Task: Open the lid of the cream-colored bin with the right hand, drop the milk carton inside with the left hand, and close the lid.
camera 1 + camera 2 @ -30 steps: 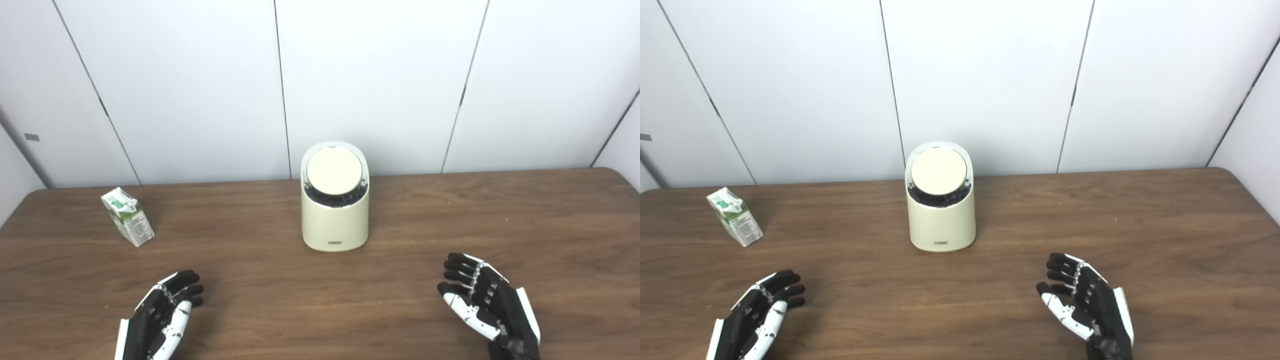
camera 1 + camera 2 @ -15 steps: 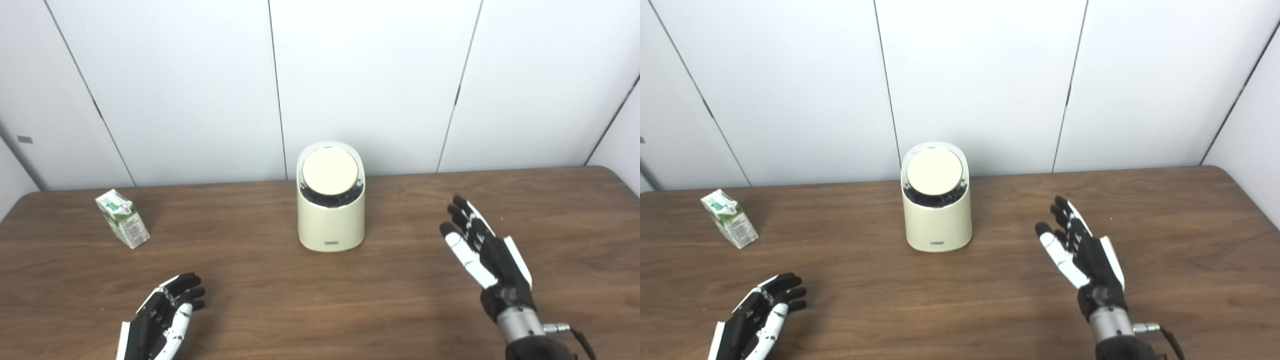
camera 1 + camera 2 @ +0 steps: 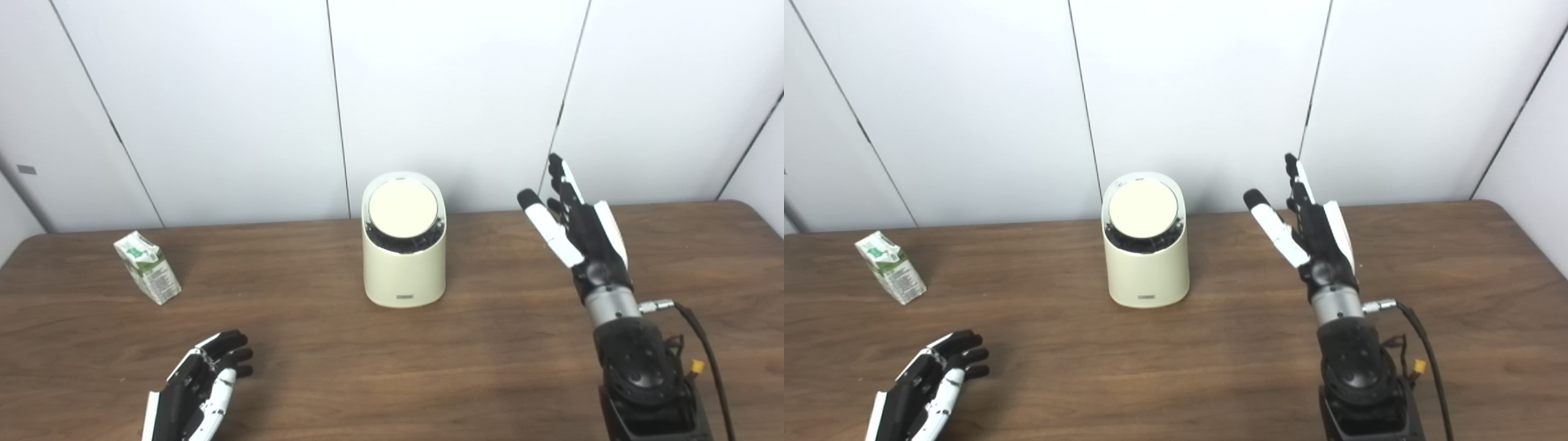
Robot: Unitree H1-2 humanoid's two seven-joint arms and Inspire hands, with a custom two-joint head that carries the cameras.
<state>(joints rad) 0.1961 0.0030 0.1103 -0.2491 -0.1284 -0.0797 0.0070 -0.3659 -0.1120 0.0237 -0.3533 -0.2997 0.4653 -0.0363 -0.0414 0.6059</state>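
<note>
The cream-colored bin [image 3: 404, 269] stands upright at the middle of the brown table, its round lid [image 3: 403, 208] shut and tilted toward me. A small green and white milk carton [image 3: 147, 267] stands at the far left of the table. My right hand [image 3: 576, 220] is raised in the air to the right of the bin, about level with the lid, open with fingers spread and holding nothing. My left hand [image 3: 199, 383] hovers low near the front left edge, open and empty, well in front of the carton.
The brown wooden table [image 3: 490, 355] runs across the whole view, with a rounded corner at the far right. White wall panels [image 3: 453, 92] rise right behind the bin. A cable [image 3: 704, 349] hangs off my right forearm.
My right hand has risen from near the table's front edge, up and toward the back, to lid height beside the bin. The left hand, carton and bin stay put. The camera shifted slightly.
</note>
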